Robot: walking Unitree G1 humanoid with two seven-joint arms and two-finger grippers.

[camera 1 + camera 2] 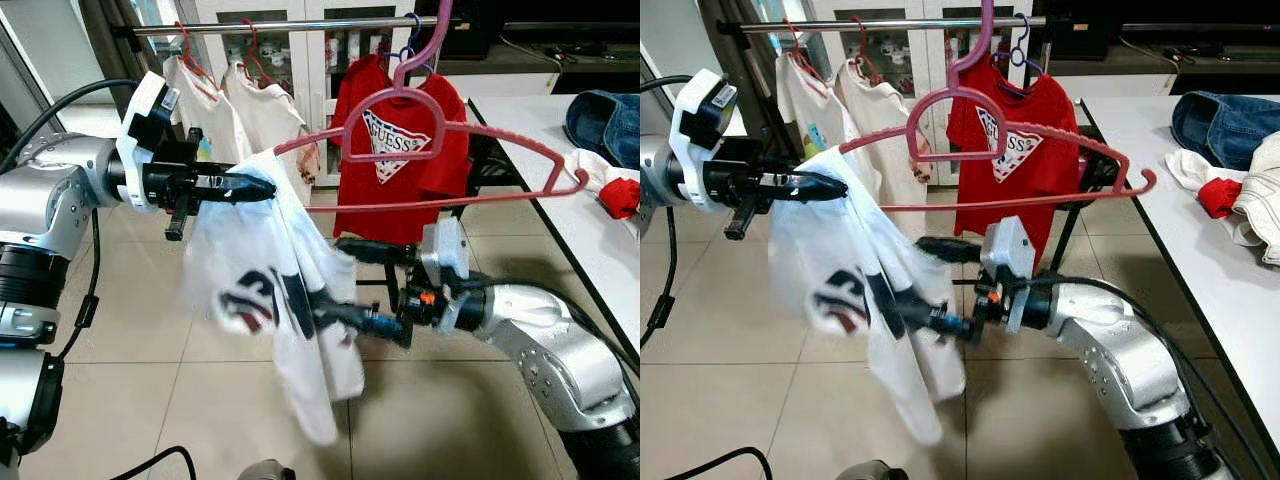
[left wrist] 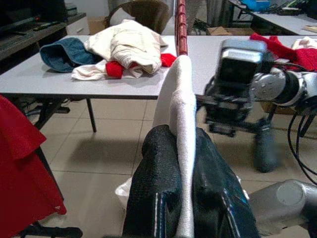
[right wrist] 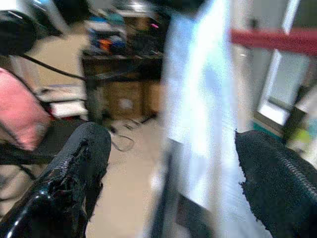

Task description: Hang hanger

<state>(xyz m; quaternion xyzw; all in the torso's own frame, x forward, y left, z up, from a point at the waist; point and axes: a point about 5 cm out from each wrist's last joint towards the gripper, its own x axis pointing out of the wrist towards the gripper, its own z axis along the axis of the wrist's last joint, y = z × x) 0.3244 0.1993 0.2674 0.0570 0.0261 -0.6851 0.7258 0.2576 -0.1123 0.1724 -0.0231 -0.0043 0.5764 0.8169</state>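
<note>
Your white shirt point(image 1: 270, 300) droops from the pink hanger point(image 1: 440, 150), which sits below the clothes rail point(image 1: 290, 25), its hook reaching past the rail. Your left gripper point(image 1: 262, 187) is clamped on the shirt's shoulder at the hanger's left end. Your right gripper point(image 1: 330, 275) stands spread wide around the cloth lower down.

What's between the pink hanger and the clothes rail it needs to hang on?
Nothing visible. The pink hanger hook rises to about the rail by the red shirt; the white shirt droops off its left end, pinched by the left gripper.
</note>
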